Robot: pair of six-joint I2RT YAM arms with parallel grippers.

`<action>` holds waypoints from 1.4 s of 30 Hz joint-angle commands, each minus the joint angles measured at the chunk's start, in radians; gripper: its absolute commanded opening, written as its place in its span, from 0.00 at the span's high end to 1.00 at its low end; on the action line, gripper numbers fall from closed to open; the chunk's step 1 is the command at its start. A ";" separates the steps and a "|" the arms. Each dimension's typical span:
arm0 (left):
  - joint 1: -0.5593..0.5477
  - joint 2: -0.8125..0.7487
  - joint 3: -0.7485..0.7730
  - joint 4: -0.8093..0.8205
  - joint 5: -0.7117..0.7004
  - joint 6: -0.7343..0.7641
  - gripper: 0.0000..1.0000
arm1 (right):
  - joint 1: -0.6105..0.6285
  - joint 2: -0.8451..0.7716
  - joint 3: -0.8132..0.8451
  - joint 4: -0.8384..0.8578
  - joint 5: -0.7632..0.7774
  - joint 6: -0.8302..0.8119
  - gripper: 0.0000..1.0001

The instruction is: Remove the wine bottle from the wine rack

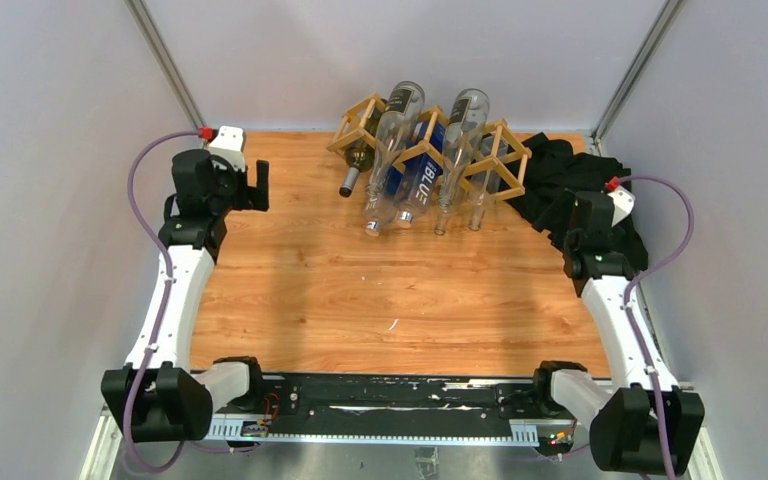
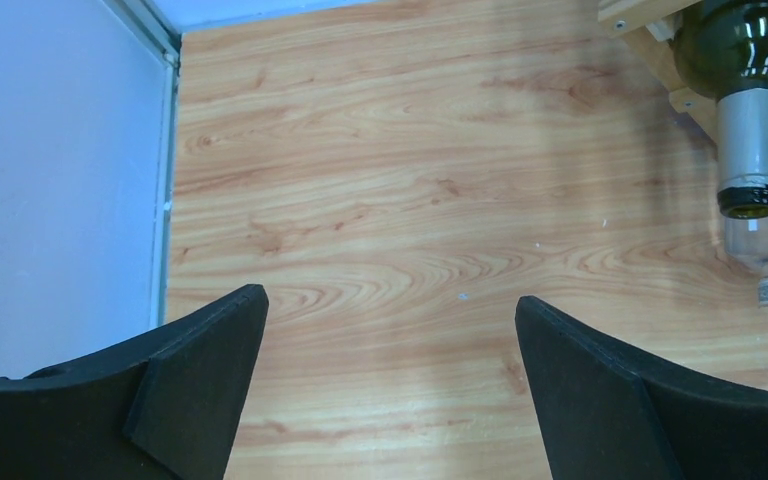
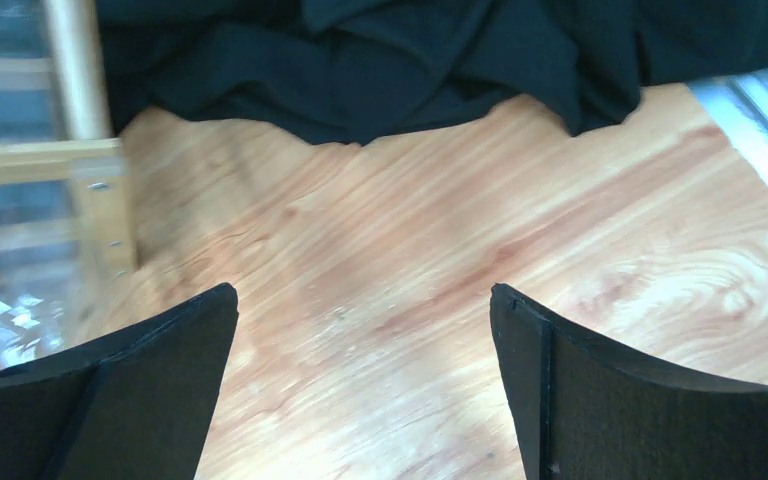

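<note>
My left fingers [image 2: 195,385] and right fingers [image 3: 155,375] are wide open
They hold nothing, just hanging over the counter [image 2: 380,200]

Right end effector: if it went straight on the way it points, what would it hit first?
Probably the bare wooden table, just short of the black cloth; depth is unclear.

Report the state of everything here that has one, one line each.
Wine rack: standing at the table's far edge, loaded with bottles.
Green wine bottle: lying in the rack's leftmost opening, neck towards the arms.
Blue bottle: lying in the rack, not gripped.
Clear bottles: lying in the rack, necks sloping down.
Black cloth: crumpled by the rack's right end.
Left hand: open, empty.
Right hand: open, empty.
</note>
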 commanded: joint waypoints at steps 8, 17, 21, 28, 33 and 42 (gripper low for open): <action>0.005 -0.027 0.190 -0.411 0.050 0.008 0.00 | 0.268 0.023 0.434 -0.365 -0.016 0.012 0.00; 0.004 -0.044 0.185 -0.464 0.130 0.044 0.00 | 0.638 0.259 0.789 -0.494 0.152 0.045 0.00; 0.004 -0.026 0.178 -0.468 0.156 0.051 0.00 | 0.758 0.413 0.938 -0.515 0.190 0.039 0.00; 0.005 0.013 0.160 -0.468 0.221 0.074 0.00 | 0.849 0.711 1.189 -0.543 0.189 0.017 0.06; 0.004 0.027 0.156 -0.467 0.248 0.064 0.00 | 0.853 0.870 1.327 -0.556 0.162 -0.007 0.08; 0.005 0.017 0.156 -0.468 0.249 0.057 0.00 | 0.853 1.053 1.476 -0.588 0.159 0.000 0.14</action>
